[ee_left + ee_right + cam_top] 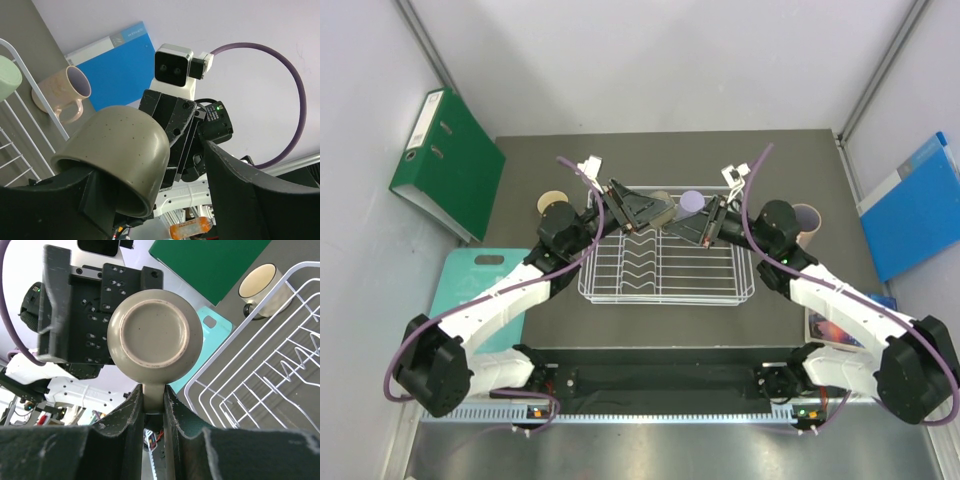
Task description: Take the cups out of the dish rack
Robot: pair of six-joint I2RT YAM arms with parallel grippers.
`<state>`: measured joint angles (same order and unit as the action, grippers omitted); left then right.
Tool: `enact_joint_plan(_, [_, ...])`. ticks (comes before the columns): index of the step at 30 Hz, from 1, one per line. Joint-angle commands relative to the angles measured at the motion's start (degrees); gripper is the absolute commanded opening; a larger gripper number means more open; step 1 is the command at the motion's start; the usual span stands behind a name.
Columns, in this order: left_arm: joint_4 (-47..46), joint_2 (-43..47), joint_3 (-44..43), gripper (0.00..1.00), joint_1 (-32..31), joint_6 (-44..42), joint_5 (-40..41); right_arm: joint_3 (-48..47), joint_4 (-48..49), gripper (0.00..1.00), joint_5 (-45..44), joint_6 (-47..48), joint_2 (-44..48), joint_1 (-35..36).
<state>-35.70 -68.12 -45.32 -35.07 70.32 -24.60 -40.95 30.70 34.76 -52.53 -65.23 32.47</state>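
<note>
Table [790, 160]: we see a dark grey top between pale walls, with both arms reaching in from the near edge.
Dish rack [660, 290]: a white wire rack lies flat in the middle of the table, with a row of zigzag slots along its centre.
Green binder [450, 165]: it leans against the left wall, at the table's far left corner.
Blue folder [915, 210]: it leans against the right wall.
Teal cutting board [470, 290]: it lies to the left of the rack, partly under the left arm.
Right hand [152, 400]: its two fingers are pressed together on the handle of the olive mug, carrying it above the far part of the rack.
Left hand [150, 200]: it faces the right hand with its fingers spread. One finger lies at the mug's mouth and seems to reach inside. The other stands apart from the mug's wall, with a gap that we can see through.
Olive mug [155, 330]: it is held tipped on its side in the air between the two hands. Its base is turned toward the right wrist camera.
Lavender tumbler [692, 201]: it stands at the rack's far edge, just beside the right hand.
Mint-green cup [7, 75]: we see it only at the edge of the left wrist view, in front of the rack wires.
Cream mug [553, 203]: it has a dark rim and stands upright on the table, beyond the rack's far left corner.
Pinkish mug [807, 220]: it has a handle and a lavender inside, and stands upright on the table to the right of the rack.
</note>
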Motion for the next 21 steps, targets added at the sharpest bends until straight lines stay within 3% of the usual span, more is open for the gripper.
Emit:
enact_joint_plan(1, [-2.09,1.85,-0.30,0.59,-0.26,-0.89,0.52,-0.53,3.84,0.00,-0.57,1.03,2.22,-0.04])
enact_joint_plan(2, [-2.09,1.93,-0.21,0.53,-0.26,-0.89,0.60,-0.54,3.93,0.00,-0.57,1.03,2.21,-0.04])
enact_joint_plan(3, [-2.09,1.94,-0.12,0.34,-0.26,-0.89,0.61,-0.45,3.93,0.00,-0.84,1.03,2.39,-0.04])
enact_joint_plan(5, [-2.09,2.02,-0.03,0.16,-0.26,-1.07,0.43,-0.18,3.93,0.00,-1.19,1.03,2.74,-0.12])
enact_joint_plan(6, [-1.83,2.11,-0.03,0.00,-0.26,-0.98,0.43,-0.18,3.84,0.00,-1.36,1.12,2.92,-0.04])
enact_joint_plan(10, [-0.43,2.29,-0.38,0.00,-0.26,-1.68,0.78,-0.53,2.88,0.00,-1.71,2.25,3.44,-0.21])
enact_joint_plan(12, [6.21,2.37,-2.13,0.00,-0.26,-3.69,1.31,-2.72,-2.70,0.04,-2.94,4.53,3.71,-0.04])
enact_joint_plan(13, [9.74,2.20,-4.92,0.00,-0.26,-7.01,1.92,-3.60,-4.75,0.13,-3.38,6.89,4.06,-0.04])
enact_joint_plan(14, [12.91,2.11,-6.61,0.00,-0.26,-8.70,2.19,-4.57,-6.77,0.30,-3.65,8.05,4.32,-0.12])
enact_joint_plan(17, [23.46,1.15,-13.20,0.00,-0.26,-15.38,3.50,-8.52,-15.21,0.56,-6.90,12.97,5.11,-0.12])
enact_joint_plan(21, [31.30,-0.26,-20.23,0.00,0.53,-20.48,5.61,-13.88,-24.96,0.66,-10.50,17.46,4.85,-0.04])
